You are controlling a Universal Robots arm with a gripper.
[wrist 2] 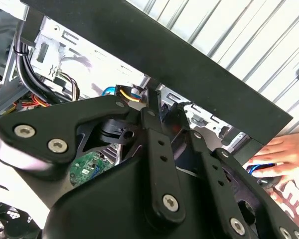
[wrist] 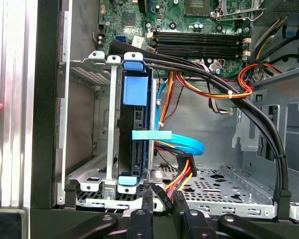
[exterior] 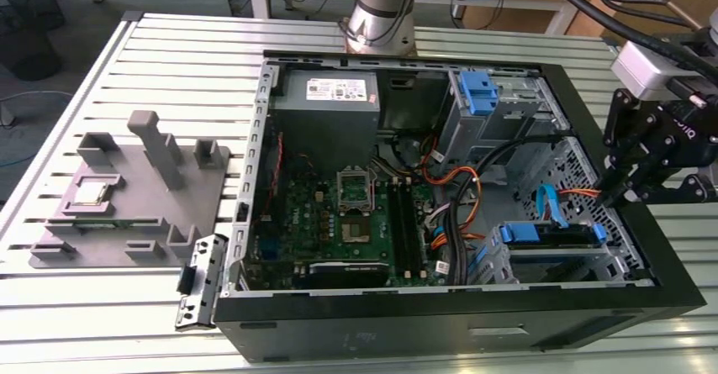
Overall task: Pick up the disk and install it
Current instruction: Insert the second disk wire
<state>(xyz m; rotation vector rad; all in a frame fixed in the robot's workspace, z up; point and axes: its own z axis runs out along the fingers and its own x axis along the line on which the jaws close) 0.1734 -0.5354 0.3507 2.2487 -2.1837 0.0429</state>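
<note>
Disk seated in its bay, gripper just above!
The blue-framed silver hard drive [wrist: 134,144] stands on edge in the grey metal cage at the black computer case's [exterior: 449,323] front corner; the black gripper [wrist: 162,199] hangs near it, jaws narrow, holding a black cable connector. The loose orange-and-yellow cables [wrist: 182,179] could snag.

End effector [wrist 2: 164,112] linkage in the foreground, fingers closed together beside the black case wall [wrist 2: 154,50]; a circuit board [wrist 2: 87,169] behind; a hand [wrist 2: 284,154] on the slatted desk [wrist 2: 249,45].
</note>
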